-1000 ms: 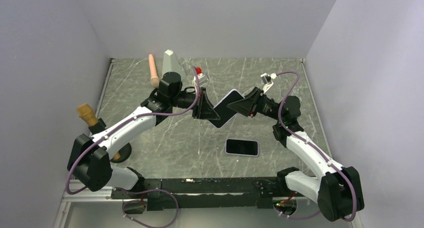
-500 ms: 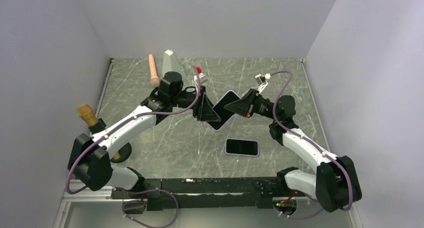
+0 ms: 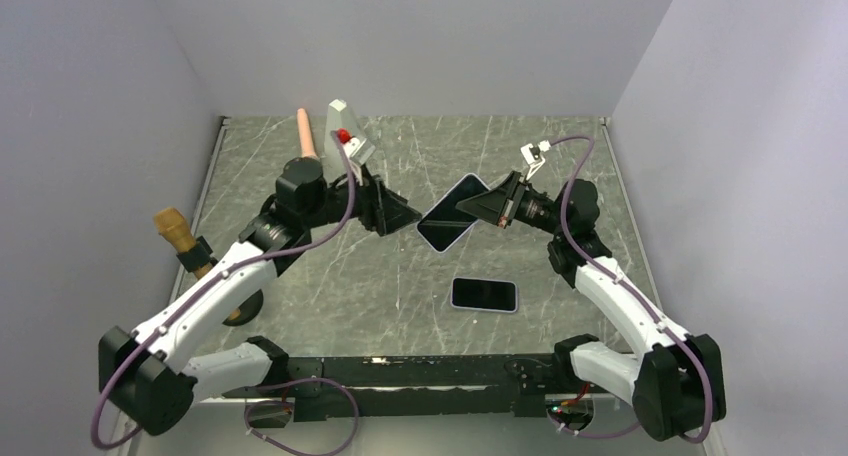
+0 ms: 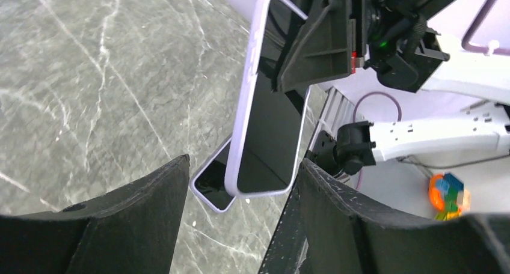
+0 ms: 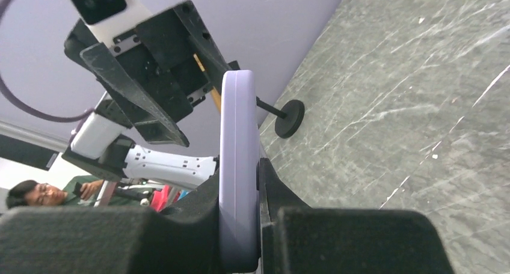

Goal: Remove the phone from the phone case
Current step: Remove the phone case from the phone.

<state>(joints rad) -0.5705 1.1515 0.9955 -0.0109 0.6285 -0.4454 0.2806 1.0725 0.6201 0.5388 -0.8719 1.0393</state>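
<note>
My right gripper [image 3: 472, 208] is shut on a lavender phone case [image 3: 448, 217], holding it tilted in the air above mid-table. In the right wrist view the case's thick edge [image 5: 239, 166] is pinched between both pads. Its front [image 4: 270, 118] is dark and glossy; I cannot tell whether the phone sits inside. A second flat dark slab with a thin lavender rim [image 3: 484, 295] lies flat on the table below, also showing in the left wrist view [image 4: 211, 181]. My left gripper [image 3: 405, 216] stands open just left of the case, touching nothing, its fingers [image 4: 150, 190] apart on either side of the case's lower end.
A peach wooden cylinder [image 3: 307, 141] and a grey wedge [image 3: 340, 124] lie at the back left. A brown-topped object [image 3: 175, 229] on a black round base [image 3: 247, 304] stands at the left edge. Grey walls close in the marbled table [image 3: 560, 156] on three sides.
The left gripper has opened, let go of the case and drawn back to the left. The right gripper has closed on the case and keeps it aloft, in about the same place.
</note>
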